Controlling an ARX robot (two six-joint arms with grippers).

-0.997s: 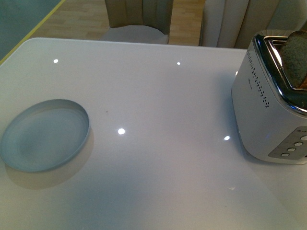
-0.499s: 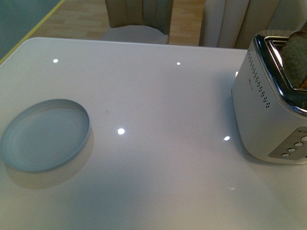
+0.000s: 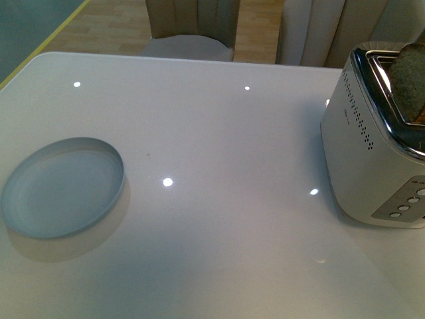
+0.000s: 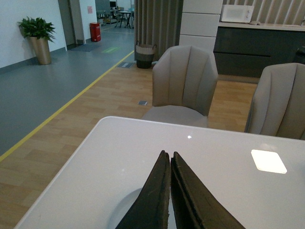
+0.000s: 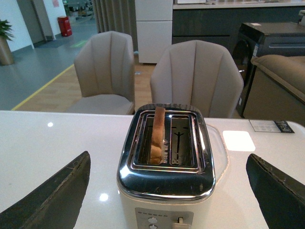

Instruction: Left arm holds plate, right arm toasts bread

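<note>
The pale blue-white plate [image 3: 62,188] lies empty on the white table at the front left. Part of it shows under my left gripper [image 4: 167,153] in the left wrist view [image 4: 123,212]. The left gripper is shut and empty, its dark fingers pressed together above the plate's near side. The bread [image 3: 410,81] stands upright in a slot of the silver toaster [image 3: 372,153] at the right edge. In the right wrist view the bread [image 5: 157,133] sits in one slot of the toaster [image 5: 167,188]. My right gripper [image 5: 167,191] is open wide, its fingers either side of the toaster.
The white glossy table [image 3: 219,146] carries only the plate and toaster. Beige chairs [image 5: 196,78] stand beyond its far edge. The toaster's lever and buttons [image 5: 178,220] face my right gripper. Neither arm shows in the front view.
</note>
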